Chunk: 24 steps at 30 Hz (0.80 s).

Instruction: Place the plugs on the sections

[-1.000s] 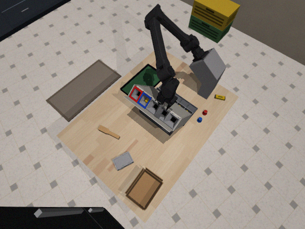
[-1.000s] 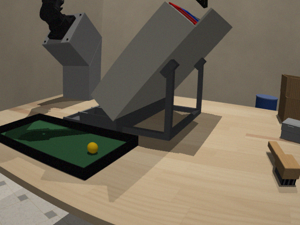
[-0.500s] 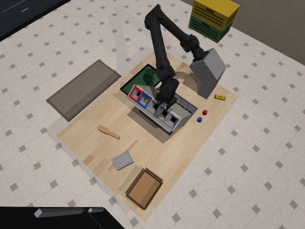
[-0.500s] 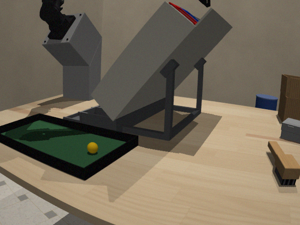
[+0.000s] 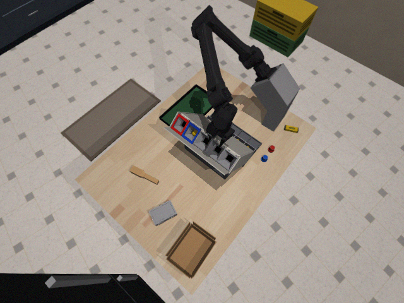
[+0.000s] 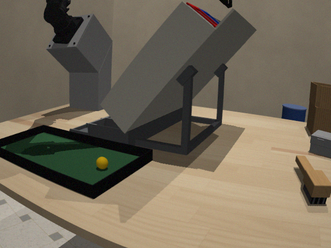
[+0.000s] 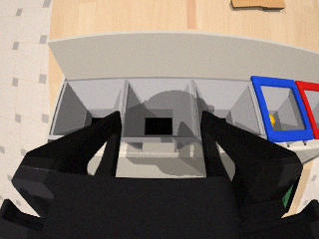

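My gripper (image 5: pixel 219 141) (image 7: pixel 160 119) is open and empty. It hangs close above a plain grey funnel (image 7: pixel 159 112) in the row on top of the tilted cover (image 6: pixel 160 64). The blue-banded funnel (image 5: pixel 186 129) (image 7: pixel 259 107) holds a yellow marble (image 5: pixel 194 132) (image 7: pixel 272 119). The red-banded funnel (image 5: pixel 175 119) (image 7: pixel 304 105) is at the end of the row. Another yellow marble (image 6: pixel 102 163) lies in the green tray (image 5: pixel 182 101) (image 6: pixel 80 186). The red plug (image 5: pixel 271 148) and the blue plug (image 5: pixel 264 158) (image 6: pixel 294 112) stand on the board beside the dark sections (image 5: pixel 247 138).
A grey arm pedestal (image 5: pixel 275 94) (image 6: pixel 85 66) stands behind the device. A brush (image 5: pixel 143 175) (image 6: pixel 314 181), a small grey box (image 5: pixel 162 212) (image 6: pixel 320 142), a cardboard box (image 5: pixel 190 249) and a small yellow block (image 5: pixel 291 128) lie on the board. Yellow and green crates (image 5: pixel 283 23) stand far back.
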Tool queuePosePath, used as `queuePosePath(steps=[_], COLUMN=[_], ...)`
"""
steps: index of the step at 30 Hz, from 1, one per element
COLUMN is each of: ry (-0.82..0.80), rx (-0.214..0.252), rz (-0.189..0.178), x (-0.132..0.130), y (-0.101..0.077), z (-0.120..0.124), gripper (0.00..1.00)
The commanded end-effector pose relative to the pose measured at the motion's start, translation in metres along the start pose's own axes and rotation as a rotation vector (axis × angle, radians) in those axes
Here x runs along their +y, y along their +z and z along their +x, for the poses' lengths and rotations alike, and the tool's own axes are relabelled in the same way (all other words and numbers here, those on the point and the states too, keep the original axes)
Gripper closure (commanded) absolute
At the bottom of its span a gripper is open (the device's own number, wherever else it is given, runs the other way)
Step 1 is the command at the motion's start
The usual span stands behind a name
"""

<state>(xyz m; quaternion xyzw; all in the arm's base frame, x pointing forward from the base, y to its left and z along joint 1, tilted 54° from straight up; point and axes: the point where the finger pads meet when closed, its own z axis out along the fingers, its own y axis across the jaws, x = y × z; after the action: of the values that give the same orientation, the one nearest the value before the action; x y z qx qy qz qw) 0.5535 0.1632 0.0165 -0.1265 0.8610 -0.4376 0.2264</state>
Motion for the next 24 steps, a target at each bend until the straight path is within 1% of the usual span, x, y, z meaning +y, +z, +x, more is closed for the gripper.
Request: queuePosePath(steps=[1, 24], ry=[0.013, -0.003], rx=[-0.032, 0.003], rz=[-0.004, 0.001], x=[0.0020, 0.0039], y=[-0.0161, -0.0236], z=[-0.0125, -0.0212], gripper=[0.41, 0.41])
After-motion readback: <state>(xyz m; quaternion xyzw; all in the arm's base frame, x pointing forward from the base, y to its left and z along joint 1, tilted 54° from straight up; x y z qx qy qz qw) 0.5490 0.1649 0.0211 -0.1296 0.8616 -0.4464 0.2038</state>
